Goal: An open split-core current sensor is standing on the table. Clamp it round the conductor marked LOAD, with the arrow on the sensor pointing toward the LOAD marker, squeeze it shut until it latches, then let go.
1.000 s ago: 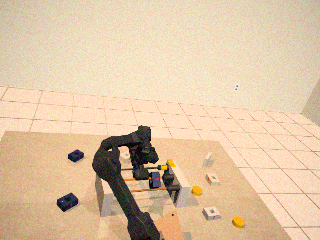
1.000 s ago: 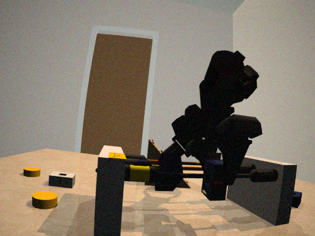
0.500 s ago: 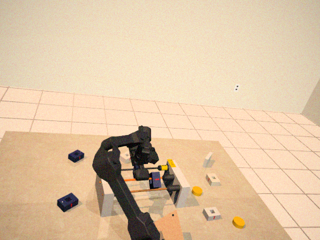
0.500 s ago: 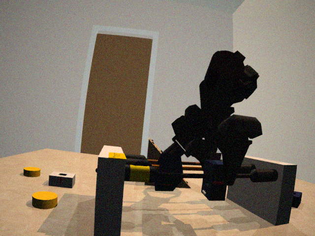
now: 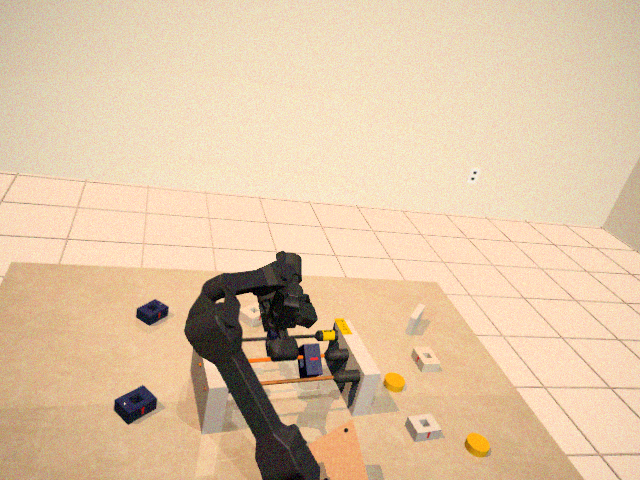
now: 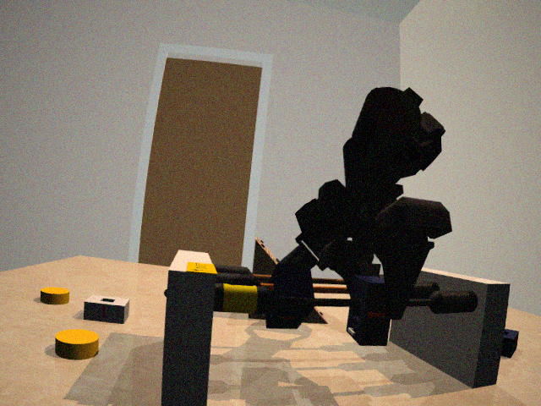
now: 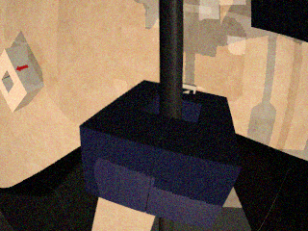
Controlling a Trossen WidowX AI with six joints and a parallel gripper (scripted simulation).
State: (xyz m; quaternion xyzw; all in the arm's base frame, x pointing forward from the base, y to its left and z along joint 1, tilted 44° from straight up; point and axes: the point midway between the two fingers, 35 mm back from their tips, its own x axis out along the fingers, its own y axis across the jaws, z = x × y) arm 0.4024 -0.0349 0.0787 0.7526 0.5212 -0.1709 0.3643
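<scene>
The dark blue sensor forms a ring round the black conductor. It looks closed in the wrist view, with a thin seam on its near face. My gripper is shut on this sensor, one finger on each side. In the top view the gripper mostly hides it. A yellow band marks the conductor's sleeve beside a yellow label, whose lettering is too blurred to read. The direction of the held sensor's arrow cannot be made out.
Another blue sensor hangs on the middle orange conductor, close beside the gripper. Two end walls carry the conductors. Blue blocks, white blocks, a white slab, yellow discs and a tilted board stand around.
</scene>
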